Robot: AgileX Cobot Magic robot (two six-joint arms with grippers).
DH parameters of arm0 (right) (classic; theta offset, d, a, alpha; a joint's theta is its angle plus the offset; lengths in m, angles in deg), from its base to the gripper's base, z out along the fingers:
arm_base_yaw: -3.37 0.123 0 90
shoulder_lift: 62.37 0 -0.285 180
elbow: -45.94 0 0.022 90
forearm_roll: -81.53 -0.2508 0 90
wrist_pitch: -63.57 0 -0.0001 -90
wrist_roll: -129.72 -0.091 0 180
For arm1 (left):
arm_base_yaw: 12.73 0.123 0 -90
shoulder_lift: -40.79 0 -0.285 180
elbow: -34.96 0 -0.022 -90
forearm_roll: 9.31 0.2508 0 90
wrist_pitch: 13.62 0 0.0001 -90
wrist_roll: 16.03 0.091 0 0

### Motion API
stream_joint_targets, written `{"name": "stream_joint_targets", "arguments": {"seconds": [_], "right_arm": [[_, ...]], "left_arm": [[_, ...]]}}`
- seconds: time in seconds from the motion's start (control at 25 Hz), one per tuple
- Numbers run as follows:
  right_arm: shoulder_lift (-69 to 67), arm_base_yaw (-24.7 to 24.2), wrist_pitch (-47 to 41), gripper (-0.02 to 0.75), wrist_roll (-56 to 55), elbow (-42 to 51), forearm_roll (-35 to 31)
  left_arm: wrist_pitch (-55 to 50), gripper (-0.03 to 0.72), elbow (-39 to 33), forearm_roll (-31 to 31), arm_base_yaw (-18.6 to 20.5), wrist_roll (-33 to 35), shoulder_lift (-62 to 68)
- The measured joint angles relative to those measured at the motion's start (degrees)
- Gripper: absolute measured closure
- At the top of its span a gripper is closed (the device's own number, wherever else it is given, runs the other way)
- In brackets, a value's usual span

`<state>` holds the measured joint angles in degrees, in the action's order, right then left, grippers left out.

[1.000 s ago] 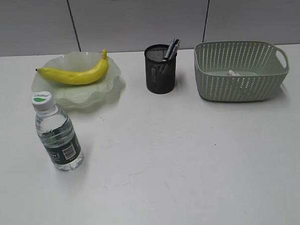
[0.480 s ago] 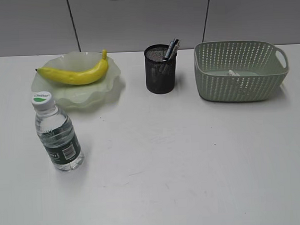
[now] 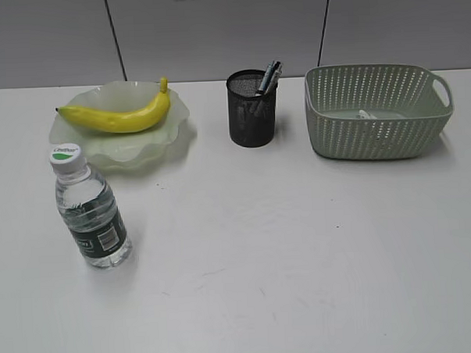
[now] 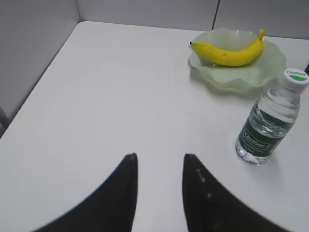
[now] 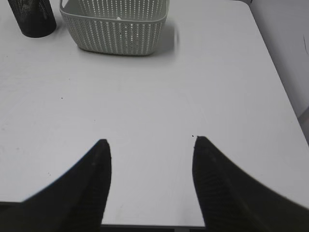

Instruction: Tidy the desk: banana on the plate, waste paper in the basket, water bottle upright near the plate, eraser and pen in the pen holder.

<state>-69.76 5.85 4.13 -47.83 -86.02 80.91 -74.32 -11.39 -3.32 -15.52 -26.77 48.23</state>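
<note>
The banana (image 3: 122, 116) lies on the pale green plate (image 3: 171, 140) at the back left; both also show in the left wrist view, banana (image 4: 227, 52) and plate (image 4: 241, 77). The water bottle (image 3: 90, 208) stands upright in front of the plate, also in the left wrist view (image 4: 270, 118). The black pen holder (image 3: 251, 113) holds a pen (image 3: 269, 78); the eraser is hidden. The waste paper (image 3: 364, 114) lies in the sage-green basket (image 3: 374, 135). My left gripper (image 4: 159, 157) and right gripper (image 5: 150, 141) are both open and empty over the bare desk, outside the exterior view.
The basket (image 5: 120, 34) and the pen holder (image 5: 31, 19) show at the top of the right wrist view. The desk's front edge (image 5: 149, 225) lies just under the right gripper. A grey wall runs behind the desk.
</note>
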Motion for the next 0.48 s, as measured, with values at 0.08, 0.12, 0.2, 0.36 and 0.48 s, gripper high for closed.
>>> {"name": "stream_joint_targets", "arguments": {"seconds": [0.08, 0.12, 0.2, 0.36, 0.48], "right_arm": [[0.0, 0.0, 0.0, 0.302, 0.0, 0.0, 0.0], [0.0, 0.0, 0.0, 0.302, 0.0, 0.0, 0.0], [0.0, 0.0, 0.0, 0.302, 0.0, 0.0, 0.0], [0.0, 0.0, 0.0, 0.302, 0.0, 0.0, 0.0], [0.0, 0.0, 0.0, 0.302, 0.0, 0.0, 0.0]], "left_arm": [[0.0, 0.450, 0.0, 0.0, 0.0, 0.0, 0.0], [0.0, 0.450, 0.0, 0.0, -0.1, 0.0, 0.0], [0.0, 0.450, 0.0, 0.0, -0.4, 0.0, 0.0], [0.0, 0.450, 0.0, 0.0, -0.5, 0.0, 0.0], [0.0, 0.450, 0.0, 0.0, -0.5, 0.0, 0.0]]}}
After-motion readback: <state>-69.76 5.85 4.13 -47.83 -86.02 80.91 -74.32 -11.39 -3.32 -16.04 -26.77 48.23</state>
